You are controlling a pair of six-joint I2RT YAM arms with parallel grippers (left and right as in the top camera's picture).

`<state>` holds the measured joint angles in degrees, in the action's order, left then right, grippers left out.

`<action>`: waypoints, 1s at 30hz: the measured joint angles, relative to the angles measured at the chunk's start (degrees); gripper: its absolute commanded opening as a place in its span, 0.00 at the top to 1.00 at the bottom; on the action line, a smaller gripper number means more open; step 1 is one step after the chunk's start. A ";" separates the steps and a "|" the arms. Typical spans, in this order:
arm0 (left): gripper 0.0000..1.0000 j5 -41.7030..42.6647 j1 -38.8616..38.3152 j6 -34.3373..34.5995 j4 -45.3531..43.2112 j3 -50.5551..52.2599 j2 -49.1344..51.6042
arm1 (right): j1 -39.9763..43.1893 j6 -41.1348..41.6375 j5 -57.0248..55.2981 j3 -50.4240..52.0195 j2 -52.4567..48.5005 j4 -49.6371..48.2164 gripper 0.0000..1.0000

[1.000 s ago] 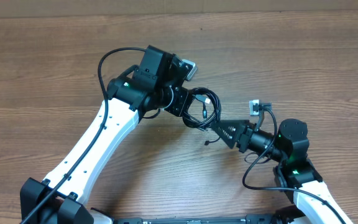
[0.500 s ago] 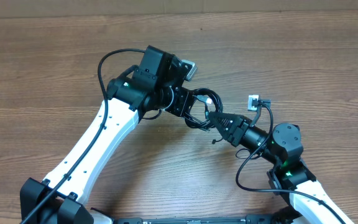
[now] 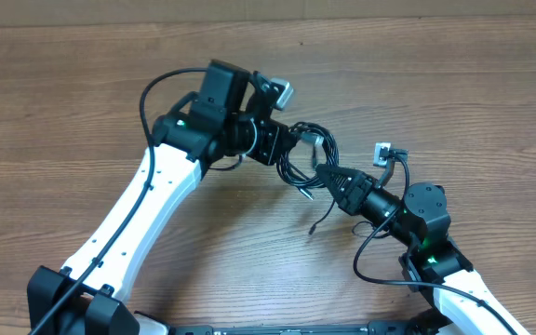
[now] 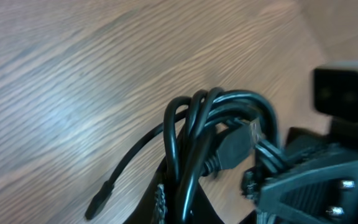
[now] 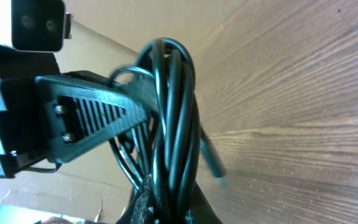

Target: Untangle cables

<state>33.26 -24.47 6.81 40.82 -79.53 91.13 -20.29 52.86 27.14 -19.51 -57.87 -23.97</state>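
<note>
Overhead: a brown wood-grain table. A bundle of thin black cables sits between the arms, with the left gripper and right gripper both clamped on it.
Left wrist: looped cords, with one loose end trailing left.
Right wrist: a tight, glossy upright coil.

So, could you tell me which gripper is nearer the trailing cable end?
Right. The right gripper grips the cables close beside the loose end; the left gripper holds them farther away.

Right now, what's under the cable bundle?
Bare wooden table shows around and beneath the cables, one loose end trailing down toward it. The patch directly below is covered by the bundle.
</note>
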 measured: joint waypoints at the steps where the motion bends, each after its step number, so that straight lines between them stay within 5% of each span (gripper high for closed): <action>1: 0.96 1.40 0.52 0.39 -0.76 0.00 0.00 | 0.00 0.02 -0.33 -0.09 0.00 -0.07 0.96; 5: 0.96 5.86 2.16 3.37 -3.13 0.00 0.00 | 0.00 0.02 -1.25 -0.70 0.02 -0.15 0.96; 9: 0.81 7.96 2.75 4.70 -3.41 0.00 0.00 | 0.00 0.07 -1.49 -0.76 0.11 -0.22 0.96; 12: 0.96 8.79 2.86 5.75 -4.35 -0.02 0.00 | 0.00 0.74 -1.57 -0.70 0.02 0.87 0.96; 24: 0.96 3.89 3.58 23.43 -9.73 -0.02 0.00 | 0.00 3.06 -0.09 -0.70 -0.11 0.83 0.96; 30: 0.96 -5.16 3.41 29.38 -6.71 -0.02 0.00 | 0.00 3.37 -0.15 -0.70 -0.11 0.66 0.96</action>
<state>28.10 -21.06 36.18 34.11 -79.55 91.13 -20.29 56.23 26.98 -20.21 -57.98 -23.31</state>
